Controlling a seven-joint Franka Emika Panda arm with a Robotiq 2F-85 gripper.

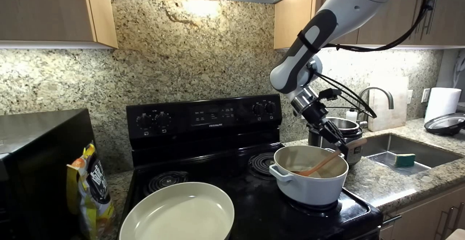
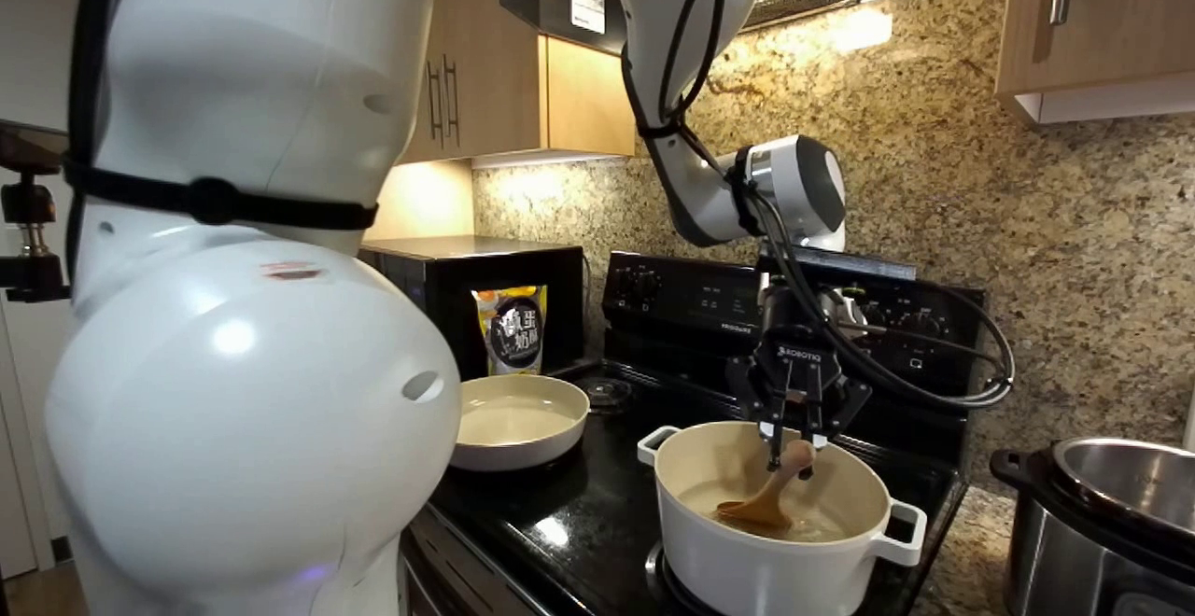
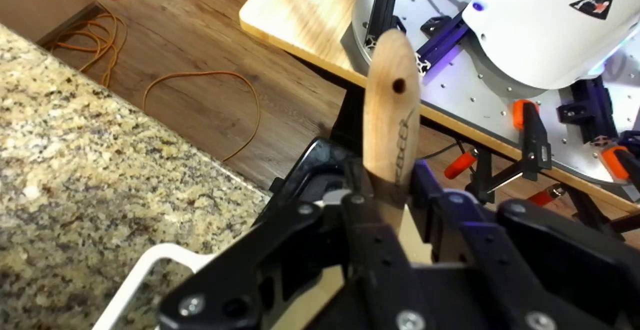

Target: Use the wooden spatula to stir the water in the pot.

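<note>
One wooden spatula stood tilted, blade down in the white pot, lower right of the frame in both exterior views; the black end effector, jaws drawn close, gripped its handle. The pot sat on one black stove, as did one cream pan, lower left in an exterior view; one steel cooker stood near the pot.
</note>
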